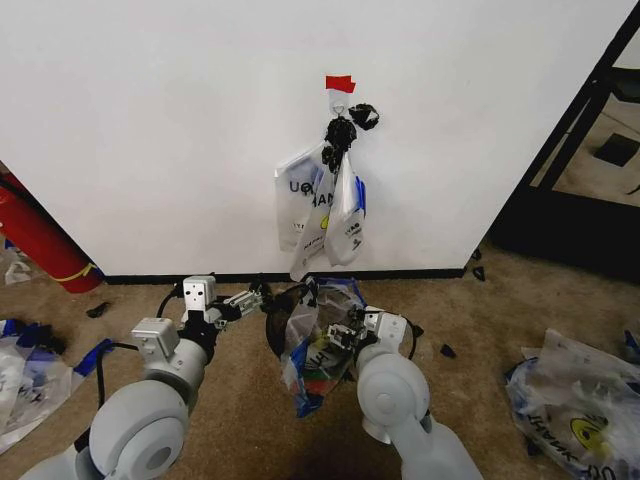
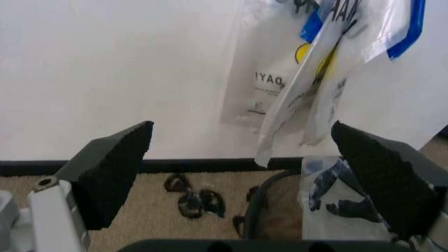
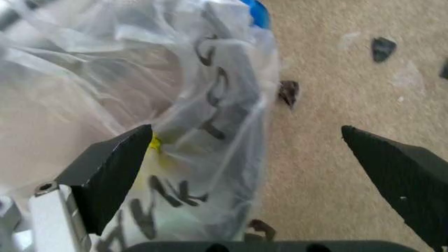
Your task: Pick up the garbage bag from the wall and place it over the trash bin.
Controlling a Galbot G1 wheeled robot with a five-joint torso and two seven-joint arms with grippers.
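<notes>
On the floor in front of you, a thin translucent whitish garbage bag (image 1: 312, 345) with a blue rim band, black lettering and a patch of yellow print is draped over the small round black mesh trash bin (image 1: 276, 330), covering most of its mouth and hanging down its near side onto the tan carpet (image 1: 480, 320); only the bin's dark rim on your left side shows past the plastic. Your right gripper (image 1: 340, 338) sits low right at the bag, its two black fingers (image 3: 112, 173) spread wide apart, and in the right wrist view the crumpled plastic lies against the one finger while the other stands clear over bare carpet, so nothing is pinched between them. Your left gripper (image 1: 245, 298) hovers just beside the bin's left rim, pointing toward the wall, and its dark foam pads (image 2: 115, 168) are also spread wide with nothing held. In the left wrist view you can see the bin's curved mesh edge (image 2: 260, 210) with bag plastic over it. More bags of the same kind (image 1: 322, 205) hang in a bunch from a hook on the large plain white wall (image 1: 150, 130), under a strip of red tape (image 1: 340, 83), well above the thin black baseboard (image 1: 200, 277). Small black scraps (image 2: 192, 198) lie on the carpet near the baseboard.
</notes>
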